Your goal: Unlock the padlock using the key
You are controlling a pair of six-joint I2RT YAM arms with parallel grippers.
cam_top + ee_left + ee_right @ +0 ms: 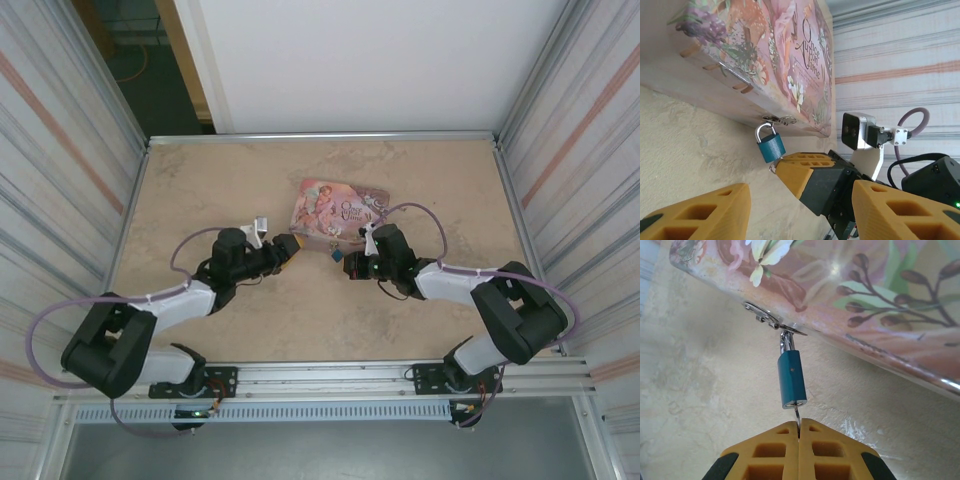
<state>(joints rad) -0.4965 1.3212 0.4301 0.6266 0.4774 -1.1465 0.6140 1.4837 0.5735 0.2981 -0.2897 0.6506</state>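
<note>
Hanging from tin [865, 300], padlock [791, 378] is entered by 1 key [797, 418] pinched in closed right end effector [799, 432]; left end effector [800, 200] parted, empty; twist judged due next.

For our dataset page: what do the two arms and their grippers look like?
The left arm and right arm have black joints, white links and a looping lilac cable each. The left gripper and right gripper have orange fingers with moulded pockets.

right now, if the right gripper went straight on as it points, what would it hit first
Probably the padlock, dead ahead of the right gripper, whose key meets its underside.
</note>
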